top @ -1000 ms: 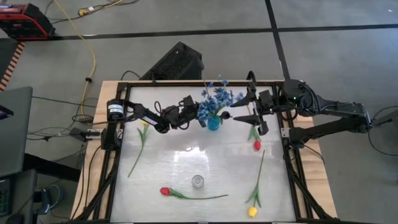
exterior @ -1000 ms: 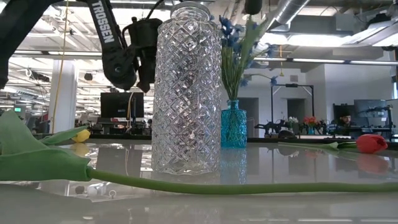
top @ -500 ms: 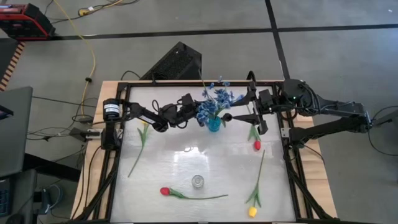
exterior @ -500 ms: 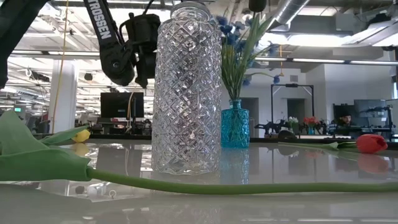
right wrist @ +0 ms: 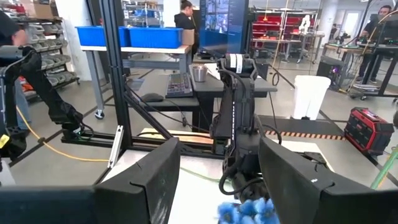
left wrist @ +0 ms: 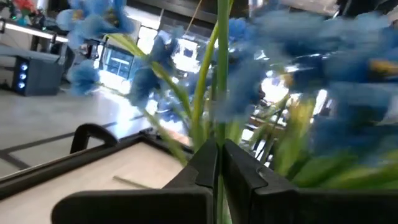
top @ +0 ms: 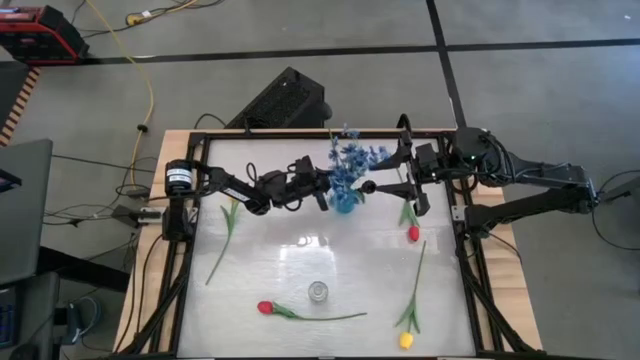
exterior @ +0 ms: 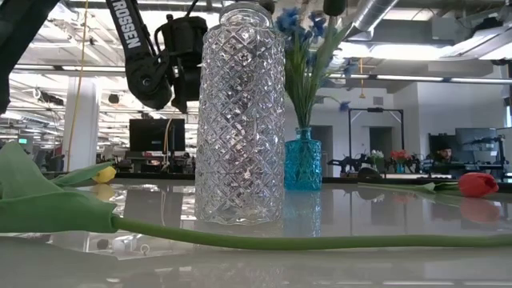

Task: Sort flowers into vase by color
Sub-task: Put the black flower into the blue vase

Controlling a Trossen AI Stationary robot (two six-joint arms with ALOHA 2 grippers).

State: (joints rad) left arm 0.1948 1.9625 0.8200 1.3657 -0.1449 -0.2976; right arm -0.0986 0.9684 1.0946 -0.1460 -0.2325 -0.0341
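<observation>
A turquoise glass vase [top: 343, 201] [exterior: 302, 164] stands near the table's far edge, with blue small-blossom sprays [top: 350, 160] [exterior: 304, 32] standing in its neck. My left gripper [top: 325, 190] [left wrist: 219, 149] is just left of it, shut on one green stem. My right gripper [top: 395, 172] [right wrist: 217, 162] hovers open just right of the vase and touches nothing. A clear cut-glass vase [top: 318, 291] [exterior: 240, 112] stands near the near edge. Red tulips [top: 265, 307] [top: 413, 233] and yellow tulips [top: 232, 200] [top: 406, 340] lie flat on the table. My left gripper pinches one green stem [left wrist: 221, 93] of a blue spray between its two fingers [left wrist: 205, 165]. The fingers come level from the table's left and lie across the stem, which stands upright through them among the other blue blossoms. The low view hides the contact behind the clear vase.
The table is ringed by a black frame [top: 190, 250]. A long green stem [exterior: 320, 238] lies across the foreground in the low view. A red tulip [exterior: 478, 184] and a yellow tulip [exterior: 104, 172] lie farther back. People and shelving show in the room beyond.
My left gripper has moved slightly toward the table's near edge, carrying the held blue spray with it. The spray's blossoms have shifted right and toward the near edge, and its stem stands more upright over the vase.
</observation>
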